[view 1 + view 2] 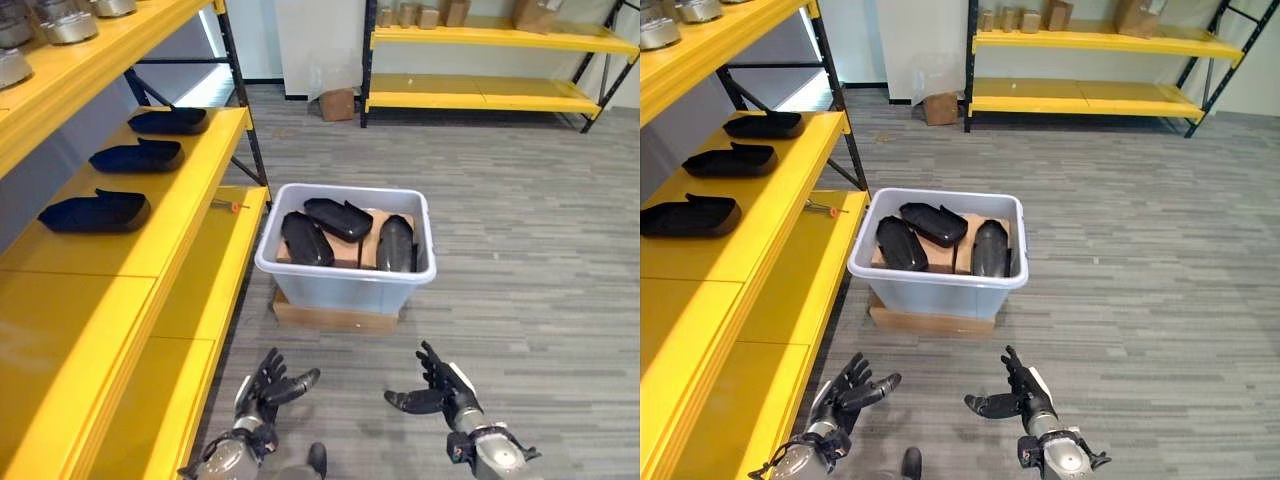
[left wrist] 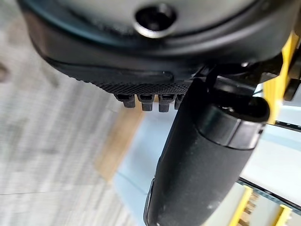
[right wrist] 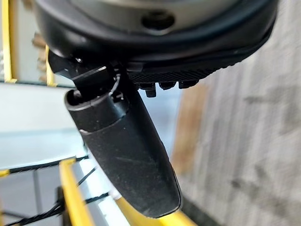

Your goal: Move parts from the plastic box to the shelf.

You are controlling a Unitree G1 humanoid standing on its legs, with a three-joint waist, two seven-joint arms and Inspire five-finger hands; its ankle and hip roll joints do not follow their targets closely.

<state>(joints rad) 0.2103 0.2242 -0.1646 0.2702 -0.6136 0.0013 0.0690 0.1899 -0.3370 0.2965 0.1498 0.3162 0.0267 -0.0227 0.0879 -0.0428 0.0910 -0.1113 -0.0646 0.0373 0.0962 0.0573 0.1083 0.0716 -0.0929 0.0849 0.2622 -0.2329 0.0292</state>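
A pale grey plastic box stands on a flat cardboard piece on the floor ahead of me. Three black moulded parts lie inside it on cardboard. Three more black parts rest in a row on the yellow shelf at my left. My left hand and right hand hover low over the floor in front of the box, both open with spread fingers and holding nothing. In the wrist views the left thumb and right thumb stand straight.
A small orange-tipped tool lies on the lower shelf level by the black upright. Metal parts sit on the top shelf. A second yellow rack with boxes stands at the back, a small cardboard box beside it.
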